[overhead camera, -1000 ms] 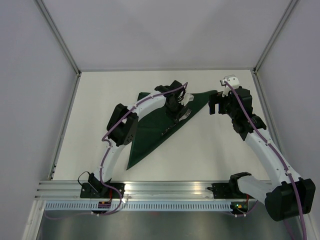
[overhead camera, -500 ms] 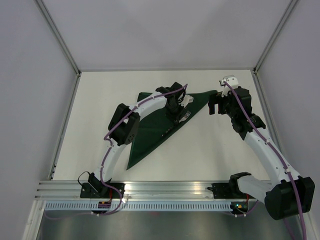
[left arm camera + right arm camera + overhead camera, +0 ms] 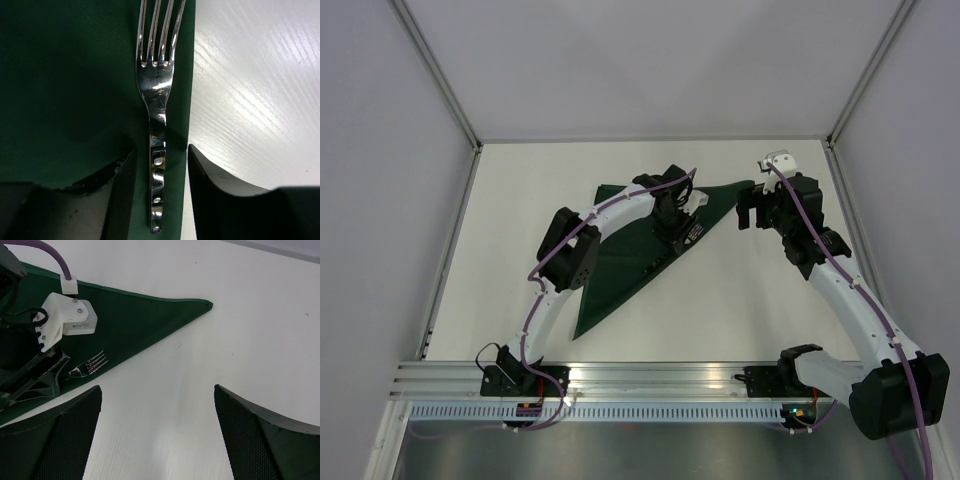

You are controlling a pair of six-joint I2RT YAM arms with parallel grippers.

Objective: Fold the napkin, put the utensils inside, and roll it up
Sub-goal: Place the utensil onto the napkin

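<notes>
Napkin (image 3: 620,262) lay mid-table, already folded into a dark green triangle. Its long edge ran from near left to the far-right tip.

Fork (image 3: 157,90) lay on the cloth just inside that edge, tines toward the far right. It was likely set there so the roll could start over it. No other utensil showed.

Your left gripper (image 3: 161,150) straddled the fork's handle with jaws parted and a sliver of green showing on each side. It was not clamped; I judged it to be releasing or about to nudge.

Your right gripper (image 3: 157,389) hovered spread wide and empty over bare table (image 3: 240,315), just right of the napkin's tip. It was probably parked clear, yet near enough to pin that corner.

Writing: a small label on the white housing (image 3: 67,315) above the left gripper, print too small to read. No brand seen on the fork.
</notes>
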